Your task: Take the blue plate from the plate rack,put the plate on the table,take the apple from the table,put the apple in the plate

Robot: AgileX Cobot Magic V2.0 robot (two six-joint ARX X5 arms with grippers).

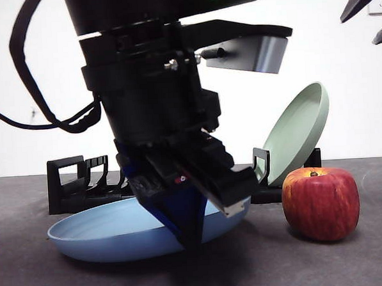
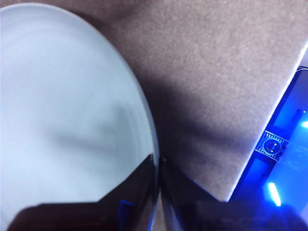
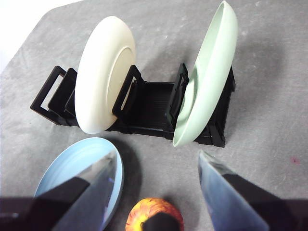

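Note:
The blue plate lies low and nearly flat on the table in front of the plate rack; its underside appears to touch the surface. My left gripper reaches down from above and is shut on the plate's front rim. The left wrist view shows its jaws pinching the rim of the blue plate. The apple stands on the table to the plate's right. My right gripper hangs open high above the apple, touching nothing, with the blue plate beside it.
The plate rack holds a cream-white plate and a pale green plate, both upright. The green plate leans behind the apple. The table edge and a blue-lit device lie near the left gripper.

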